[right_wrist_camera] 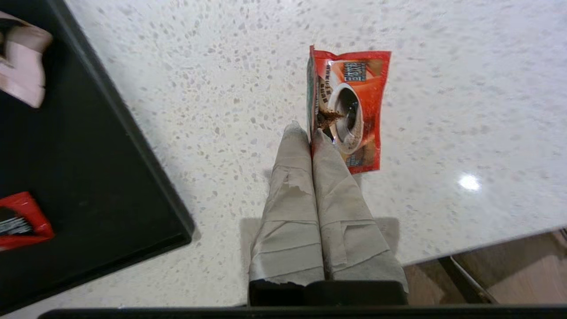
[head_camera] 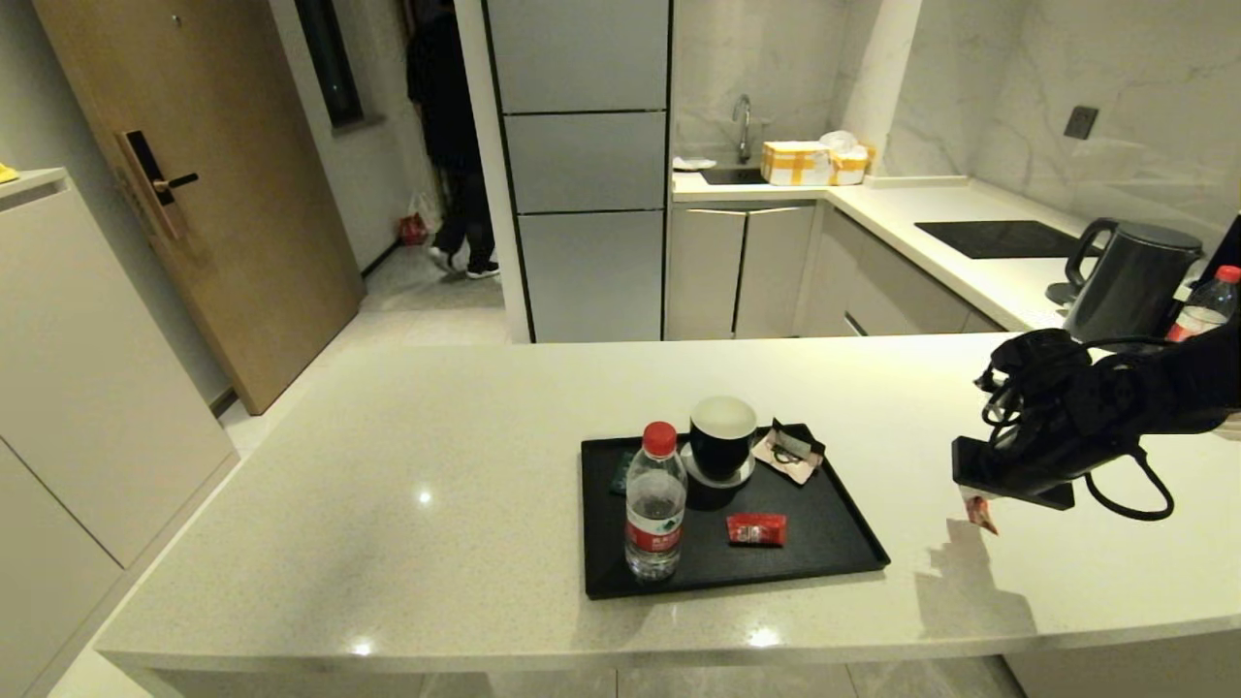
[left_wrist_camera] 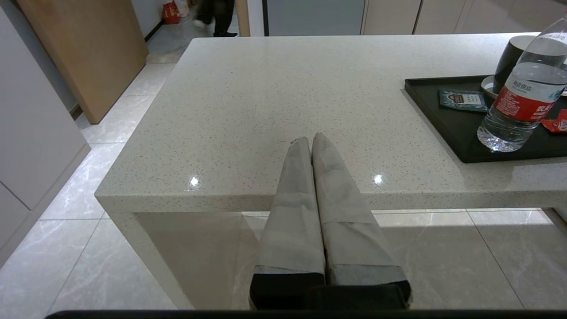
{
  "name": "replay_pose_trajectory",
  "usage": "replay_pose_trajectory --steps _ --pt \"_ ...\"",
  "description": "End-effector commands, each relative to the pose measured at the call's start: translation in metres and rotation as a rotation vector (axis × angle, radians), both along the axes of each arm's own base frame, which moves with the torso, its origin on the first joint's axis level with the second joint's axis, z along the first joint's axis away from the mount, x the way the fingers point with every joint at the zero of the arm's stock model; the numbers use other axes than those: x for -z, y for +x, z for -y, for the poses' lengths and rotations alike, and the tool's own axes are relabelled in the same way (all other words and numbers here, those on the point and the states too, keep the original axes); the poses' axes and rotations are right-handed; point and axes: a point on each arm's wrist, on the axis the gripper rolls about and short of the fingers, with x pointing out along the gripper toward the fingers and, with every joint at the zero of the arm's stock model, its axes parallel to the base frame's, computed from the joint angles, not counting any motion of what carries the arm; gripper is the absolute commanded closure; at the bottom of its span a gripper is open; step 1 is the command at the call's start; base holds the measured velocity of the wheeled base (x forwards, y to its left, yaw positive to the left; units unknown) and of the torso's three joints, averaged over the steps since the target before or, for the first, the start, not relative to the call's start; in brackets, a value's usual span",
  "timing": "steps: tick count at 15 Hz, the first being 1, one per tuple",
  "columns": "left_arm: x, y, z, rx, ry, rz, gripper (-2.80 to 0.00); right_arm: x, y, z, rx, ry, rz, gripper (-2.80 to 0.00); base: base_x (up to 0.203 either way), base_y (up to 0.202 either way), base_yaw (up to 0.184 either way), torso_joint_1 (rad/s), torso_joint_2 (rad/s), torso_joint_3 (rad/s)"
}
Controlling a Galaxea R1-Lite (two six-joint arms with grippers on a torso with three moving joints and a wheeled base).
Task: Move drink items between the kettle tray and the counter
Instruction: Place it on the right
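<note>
My right gripper is shut on one red foil sachet, pinching its edge; the sachet hangs above the off-white speckled counter, to the right of the black tray. The second red sachet lies flat on the tray's front right part, seen too at the right wrist view's edge. My left gripper is shut with nothing in it, parked before the counter's front left edge, out of the head view.
On the tray stand a clear red-capped water bottle and a black cup on a saucer, with a pinkish packet and a dark sachet. A dark grey kettle and another bottle stand at the far right.
</note>
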Motion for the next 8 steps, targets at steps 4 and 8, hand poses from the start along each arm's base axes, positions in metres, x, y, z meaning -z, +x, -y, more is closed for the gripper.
replay_pose_trajectory --steps 4,8 --pt "0.000 0.000 0.000 -0.002 0.000 0.000 0.00 0.038 0.020 0.003 0.005 0.003 -0.068 0.00 0.000 0.000 0.000 0.000 0.00 0.000" --pt "0.000 0.000 0.000 -0.001 0.000 0.000 0.00 0.046 0.033 0.004 0.001 -0.001 -0.062 -2.80 0.000 0.000 0.000 0.000 0.00 0.000"
